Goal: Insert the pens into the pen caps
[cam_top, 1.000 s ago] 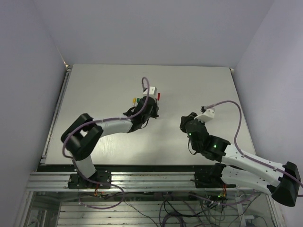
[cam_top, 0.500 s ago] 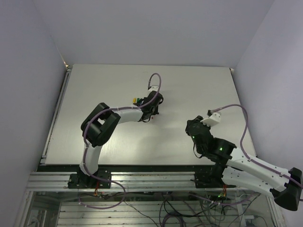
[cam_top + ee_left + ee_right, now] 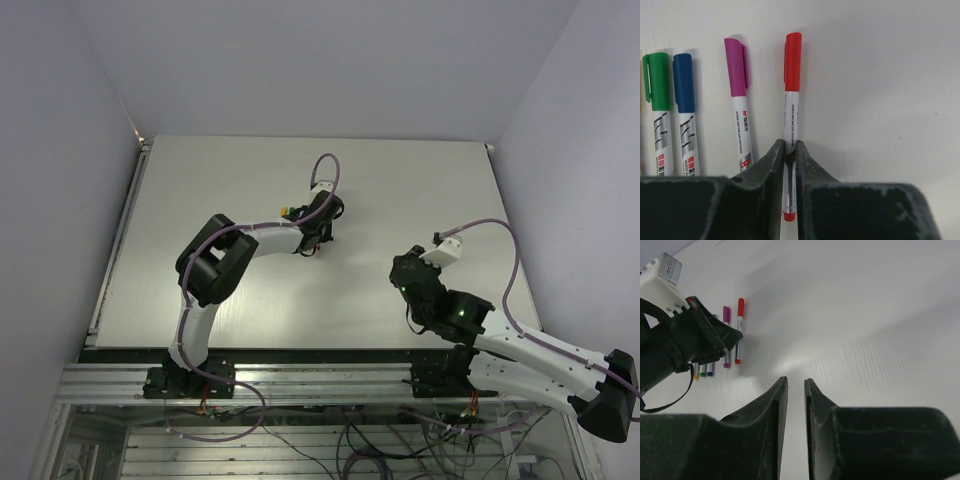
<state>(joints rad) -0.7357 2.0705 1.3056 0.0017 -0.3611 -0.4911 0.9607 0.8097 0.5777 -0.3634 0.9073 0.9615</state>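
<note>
Five pens lie side by side on the white table (image 3: 200, 180), each with its pen cap on the far end: yellow cap, green cap (image 3: 655, 80), blue cap (image 3: 683, 82), purple cap (image 3: 736, 67), red cap (image 3: 793, 60). My left gripper (image 3: 790, 145) is shut on the white barrel of the red pen (image 3: 791, 120), whose red tail end shows between the jaws. In the right wrist view the red pen (image 3: 739, 330) and the purple pen (image 3: 726, 315) show beside the left gripper. My right gripper (image 3: 796, 381) hovers over bare table to the right, jaws a narrow gap apart with nothing between them.
In the top view the left arm (image 3: 215, 265) reaches forward to mid-table and the right gripper (image 3: 400, 262) sits right of centre. A yellow-ended pen (image 3: 285, 210) peeks out left of the left gripper. Pale walls close in the table on three sides.
The left arm has lowered its gripper to the right end of the pen row. The right gripper has drifted slightly toward the near edge.
</note>
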